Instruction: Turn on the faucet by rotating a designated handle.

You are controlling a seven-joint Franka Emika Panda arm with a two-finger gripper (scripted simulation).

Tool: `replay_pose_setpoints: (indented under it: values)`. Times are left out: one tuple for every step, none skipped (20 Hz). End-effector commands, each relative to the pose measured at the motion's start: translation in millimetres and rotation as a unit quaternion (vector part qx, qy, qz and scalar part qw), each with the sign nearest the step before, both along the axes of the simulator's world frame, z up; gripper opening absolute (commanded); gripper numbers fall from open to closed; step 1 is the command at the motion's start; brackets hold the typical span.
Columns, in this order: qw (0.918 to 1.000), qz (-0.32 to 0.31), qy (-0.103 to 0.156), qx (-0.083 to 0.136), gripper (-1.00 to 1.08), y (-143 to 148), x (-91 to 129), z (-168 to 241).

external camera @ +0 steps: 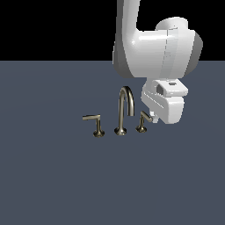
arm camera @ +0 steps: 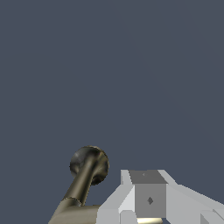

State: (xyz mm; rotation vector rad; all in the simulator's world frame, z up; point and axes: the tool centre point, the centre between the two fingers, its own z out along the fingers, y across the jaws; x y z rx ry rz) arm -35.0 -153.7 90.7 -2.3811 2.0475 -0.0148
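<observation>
The brass-grey faucet has an arched spout (external camera: 125, 107) in the middle and a lever on each side. The handle (external camera: 143, 119), with a short bar on a leaning stem, stands on the exterior view's right of the spout. The longer-barred lever (external camera: 94, 123) stands on the left. My gripper (external camera: 153, 117) hangs low just to the right of the handle's bar, its fingers together with nothing between them. In the wrist view the handle (arm camera: 85, 175) shows close up, stem and flared foot, right beside my gripper (arm camera: 146, 197). I cannot tell whether they touch.
The faucet set stands on a flat dark grey-blue floor (external camera: 52, 176). My white arm (external camera: 154, 48) rises above and behind the handle on the exterior view's right.
</observation>
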Motion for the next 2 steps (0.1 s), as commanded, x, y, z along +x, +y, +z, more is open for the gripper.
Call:
replay_pose_setpoints:
  values:
    - [1.0, 0.006, 0.004, 0.003, -1.0, 15.0, -8.0, 0.2]
    - [1.0, 0.006, 0.004, 0.003, -1.0, 15.0, -8.0, 0.2]
